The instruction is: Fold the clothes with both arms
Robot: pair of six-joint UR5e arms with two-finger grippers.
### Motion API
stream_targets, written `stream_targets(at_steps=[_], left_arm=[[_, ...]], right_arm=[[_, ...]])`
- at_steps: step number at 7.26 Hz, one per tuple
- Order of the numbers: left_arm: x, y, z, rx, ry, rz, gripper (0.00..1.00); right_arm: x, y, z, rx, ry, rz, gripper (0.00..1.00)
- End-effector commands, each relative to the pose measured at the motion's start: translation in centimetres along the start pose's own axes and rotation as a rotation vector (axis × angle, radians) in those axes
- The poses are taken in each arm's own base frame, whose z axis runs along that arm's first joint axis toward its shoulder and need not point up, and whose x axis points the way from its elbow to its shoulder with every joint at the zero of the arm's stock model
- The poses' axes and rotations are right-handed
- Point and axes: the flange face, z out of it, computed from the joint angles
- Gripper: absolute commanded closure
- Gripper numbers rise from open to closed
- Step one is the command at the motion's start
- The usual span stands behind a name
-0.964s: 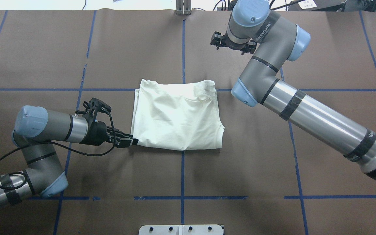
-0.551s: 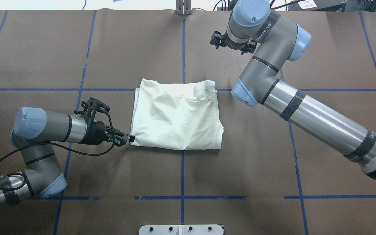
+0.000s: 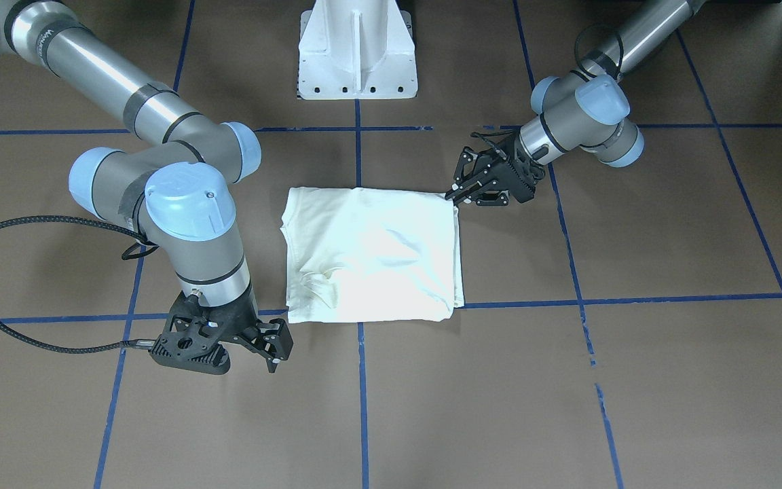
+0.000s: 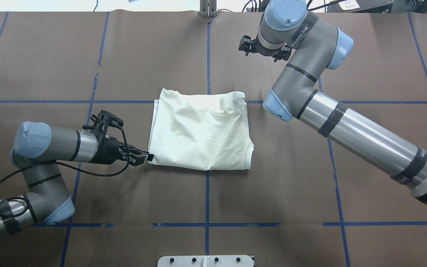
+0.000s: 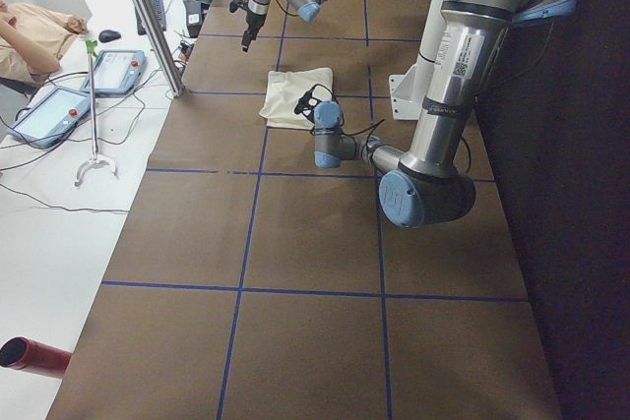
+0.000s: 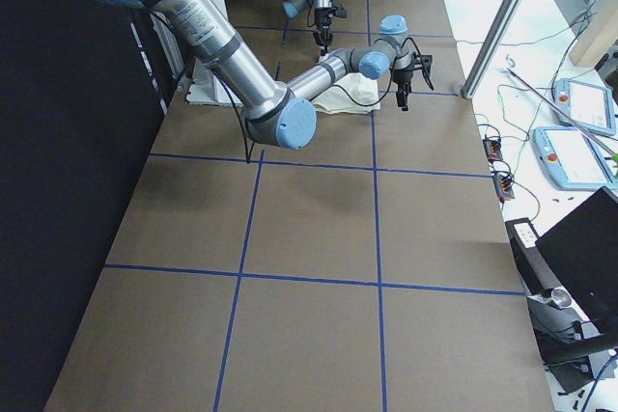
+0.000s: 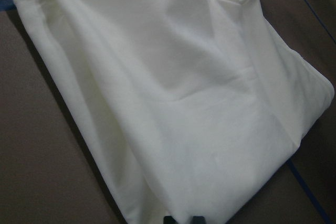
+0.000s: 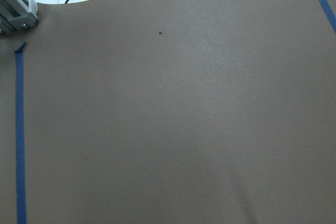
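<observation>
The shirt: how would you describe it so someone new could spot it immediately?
Start at the white pedestal on the brown table with blue tape lines. Straight out from it lies the shirt, a folded cream rectangle, plain side up. It is the only pale cloth on the dark surface.

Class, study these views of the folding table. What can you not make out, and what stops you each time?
Left tool: in the overhead view its tips meet the shirt corner; gripping or only touching is too small to tell.
Its fingertips: cut off by the left wrist view's bottom edge.
Right tool: the overhead view's wrist joint hides part of its gripper.
Shirt's underside: covered by the top fold in every view.
</observation>
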Motion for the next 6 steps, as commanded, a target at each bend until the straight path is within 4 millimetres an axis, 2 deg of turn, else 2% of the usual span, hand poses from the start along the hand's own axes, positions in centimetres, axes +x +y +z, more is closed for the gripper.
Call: stream_targets(at_steps=[1, 3, 6], left_arm=[[0.8, -1.8, -1.7, -0.001, 0.028, -0.01, 0.17], [1.0, -3.7, -3.2, -0.005, 0.055, -0.108, 0.17], [2.6, -5.0, -2.1, 0.004, 0.074, -0.234, 0.17]], right_arm=[[0.1, 0.0, 0.1, -0.002, 0.001, 0.0, 0.0], [0.1, 0.0, 0.1, -0.002, 0.001, 0.0, 0.0], [0.2, 0.0, 0.1, -0.002, 0.002, 0.002, 0.0]])
